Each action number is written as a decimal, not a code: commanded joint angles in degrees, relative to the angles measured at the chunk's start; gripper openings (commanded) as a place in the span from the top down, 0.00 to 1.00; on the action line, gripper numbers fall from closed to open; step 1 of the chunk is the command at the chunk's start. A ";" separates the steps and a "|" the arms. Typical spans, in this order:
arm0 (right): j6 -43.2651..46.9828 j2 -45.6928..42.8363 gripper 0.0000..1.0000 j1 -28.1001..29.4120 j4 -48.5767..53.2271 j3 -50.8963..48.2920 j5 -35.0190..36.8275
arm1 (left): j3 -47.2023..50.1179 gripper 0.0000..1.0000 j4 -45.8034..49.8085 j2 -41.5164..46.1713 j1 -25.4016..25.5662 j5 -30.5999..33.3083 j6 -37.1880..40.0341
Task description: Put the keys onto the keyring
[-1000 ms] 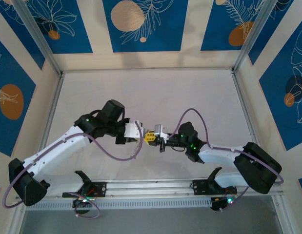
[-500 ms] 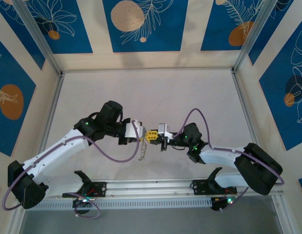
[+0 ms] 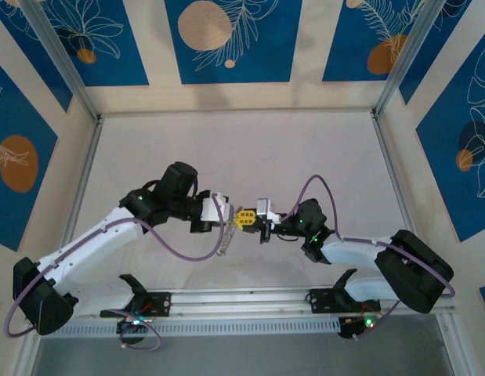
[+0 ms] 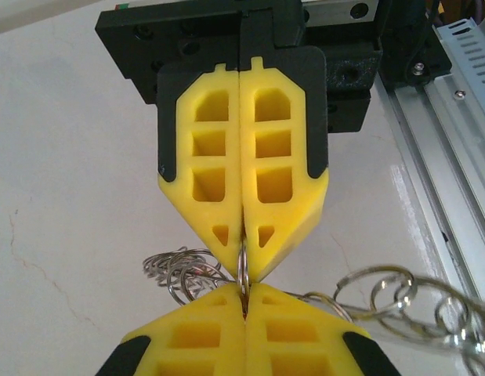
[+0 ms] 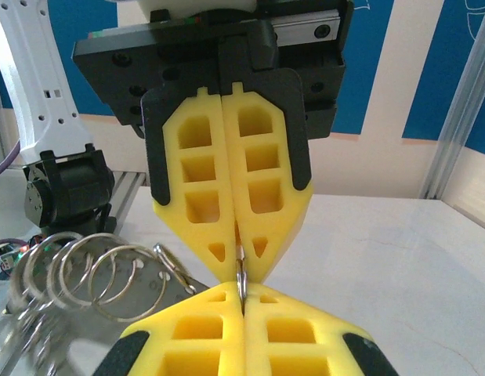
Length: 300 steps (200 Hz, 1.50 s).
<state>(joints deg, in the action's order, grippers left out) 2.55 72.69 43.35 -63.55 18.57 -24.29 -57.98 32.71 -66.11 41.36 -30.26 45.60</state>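
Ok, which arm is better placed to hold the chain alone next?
Left, probably. The left claw and right claw both pinch one ring tip to tip, but the top view shows the chain hanging by the left one; right could release.

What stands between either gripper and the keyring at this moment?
Nothing visible does. The left gripper and right gripper meet tip to tip, both shut on one thin ring of the keyring; its other rings hang free to either side.
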 commanded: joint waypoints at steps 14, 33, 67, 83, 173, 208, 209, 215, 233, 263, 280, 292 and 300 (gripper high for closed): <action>2.50 -1.03 0.96 0.04 2.18 1.30 0.17 | -3.18 1.00 5.40 -1.87 -0.38 4.31 2.88; 7.53 -2.82 0.89 1.22 11.91 2.57 3.46 | -6.34 1.00 9.89 -3.30 1.17 11.30 4.34; 9.83 -2.46 0.79 1.95 16.65 3.66 6.43 | -9.98 1.00 15.44 -5.29 4.43 17.59 6.64; 9.42 -1.42 0.77 2.09 16.37 4.62 5.95 | -11.08 1.00 17.14 -6.56 5.90 19.90 7.58; 7.76 3.52 0.89 3.75 14.04 6.63 5.15 | -15.56 1.00 20.82 -7.60 8.38 20.29 6.47; 6.10 2.53 1.00 3.50 10.01 5.13 4.70 | -12.09 0.92 17.09 -4.97 8.34 19.64 5.46; 5.95 2.45 1.00 3.49 9.80 5.06 4.65 | -11.95 0.91 16.93 -4.85 8.27 19.59 5.46; 5.44 2.18 1.00 3.32 8.45 4.52 4.50 | -10.75 0.90 16.11 -4.07 8.08 19.04 5.46; 4.48 1.77 1.00 2.64 3.81 2.64 2.95 | -6.81 0.85 12.76 -1.62 6.93 17.01 4.34; 3.77 -0.20 1.00 2.26 1.19 0.84 1.29 | -3.75 0.83 7.81 0.79 4.95 12.06 1.89; 3.35 -0.20 1.00 2.05 -1.44 0.09 0.45 | -2.77 0.83 5.70 1.39 4.12 10.60 0.58; 2.81 -0.41 1.00 1.80 -2.19 0.02 -0.12 | -1.94 0.83 4.12 1.79 3.62 9.35 -0.02; 2.79 -0.51 1.00 1.82 -2.19 0.06 -0.33 | -1.67 0.83 3.32 1.84 3.47 8.63 -0.45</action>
<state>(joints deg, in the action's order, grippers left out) 6.57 73.73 45.47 -59.44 18.92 -22.76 -60.97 40.66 -65.49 45.84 -16.47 47.59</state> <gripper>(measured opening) 0.063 0.167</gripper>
